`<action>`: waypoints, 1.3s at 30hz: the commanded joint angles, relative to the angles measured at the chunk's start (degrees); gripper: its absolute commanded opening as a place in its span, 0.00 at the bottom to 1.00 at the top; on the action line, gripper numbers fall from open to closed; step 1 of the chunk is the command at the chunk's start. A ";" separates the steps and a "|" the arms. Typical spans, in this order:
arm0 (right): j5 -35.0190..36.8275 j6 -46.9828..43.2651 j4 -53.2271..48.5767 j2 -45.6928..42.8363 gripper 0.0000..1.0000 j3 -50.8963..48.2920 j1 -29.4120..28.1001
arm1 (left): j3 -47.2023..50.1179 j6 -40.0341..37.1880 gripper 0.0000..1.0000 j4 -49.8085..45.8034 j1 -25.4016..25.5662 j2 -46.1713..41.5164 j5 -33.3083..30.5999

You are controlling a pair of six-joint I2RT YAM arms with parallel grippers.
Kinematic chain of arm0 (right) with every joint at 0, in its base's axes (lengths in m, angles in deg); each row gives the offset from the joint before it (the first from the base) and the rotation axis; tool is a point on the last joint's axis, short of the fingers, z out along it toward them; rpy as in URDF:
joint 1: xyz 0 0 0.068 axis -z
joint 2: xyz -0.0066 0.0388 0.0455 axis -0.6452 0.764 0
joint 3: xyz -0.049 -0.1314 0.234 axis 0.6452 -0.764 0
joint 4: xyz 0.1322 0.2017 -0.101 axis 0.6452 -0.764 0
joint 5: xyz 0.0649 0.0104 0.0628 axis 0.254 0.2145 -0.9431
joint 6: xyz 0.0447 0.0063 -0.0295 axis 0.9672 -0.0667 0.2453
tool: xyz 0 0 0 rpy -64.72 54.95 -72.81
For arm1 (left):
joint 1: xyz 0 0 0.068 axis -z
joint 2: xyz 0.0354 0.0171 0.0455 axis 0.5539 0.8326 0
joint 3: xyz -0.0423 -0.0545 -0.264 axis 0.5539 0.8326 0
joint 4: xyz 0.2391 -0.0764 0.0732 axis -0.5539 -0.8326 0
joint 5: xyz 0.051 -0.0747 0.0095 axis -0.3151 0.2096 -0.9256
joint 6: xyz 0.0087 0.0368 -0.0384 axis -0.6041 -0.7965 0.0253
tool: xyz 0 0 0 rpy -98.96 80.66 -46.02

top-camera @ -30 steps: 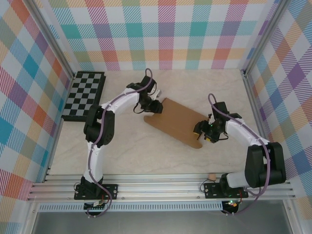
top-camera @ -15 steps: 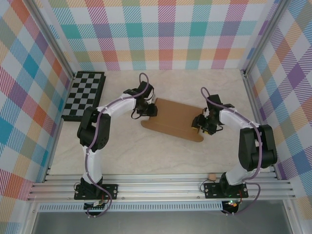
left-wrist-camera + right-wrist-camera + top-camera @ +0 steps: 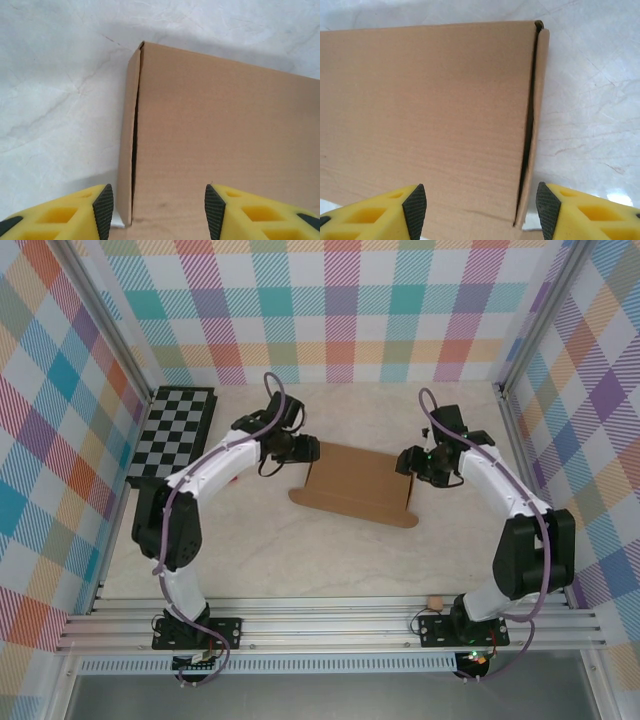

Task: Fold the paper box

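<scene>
The paper box (image 3: 355, 485) lies flat in the middle of the table, brown cardboard with a rounded flap along its near edge. My left gripper (image 3: 307, 451) is at its far left corner and my right gripper (image 3: 404, 461) at its far right corner. In the left wrist view the left gripper (image 3: 159, 212) is open over the box (image 3: 225, 125), and a narrow side flap (image 3: 128, 150) stands up just inside the left pad. In the right wrist view the right gripper (image 3: 481, 210) is open over the box (image 3: 430, 100), straddling its narrow side flap (image 3: 538, 125).
A black-and-grey chessboard (image 3: 172, 435) lies at the back left by the wall. A tiny brown scrap (image 3: 434, 600) sits near the right arm's base. Checked walls close in three sides, and aluminium rails (image 3: 330, 625) run along the front.
The box has turned from a diagonal to lie at a slight slant to the back wall. Both grippers have lifted off its ends and moved towards the back, and the left jaws have widened.
</scene>
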 commanded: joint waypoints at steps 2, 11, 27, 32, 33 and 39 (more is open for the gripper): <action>2.02 0.15 -4.72 -5.34 0.61 -2.15 -4.16 | 10.23 1.45 0.55 1.51 -0.33 -8.39 2.01; 12.30 -2.12 -3.00 2.29 0.65 -0.48 -7.91 | 21.32 1.33 0.71 10.74 -0.33 -9.89 5.49; 0.73 10.76 2.04 0.46 0.71 -13.01 -8.00 | 18.81 0.15 0.92 12.18 1.18 -3.59 5.76; -3.80 12.37 4.54 0.59 0.71 -14.06 -7.96 | 18.84 2.82 0.90 13.38 3.63 -3.48 6.92; -3.91 12.21 4.60 0.92 0.71 -13.84 -7.98 | 18.33 2.48 0.89 12.94 4.09 -2.89 6.75; -7.31 12.10 4.94 3.17 0.71 -12.43 -7.96 | 16.66 1.03 0.85 11.16 5.72 0.53 7.21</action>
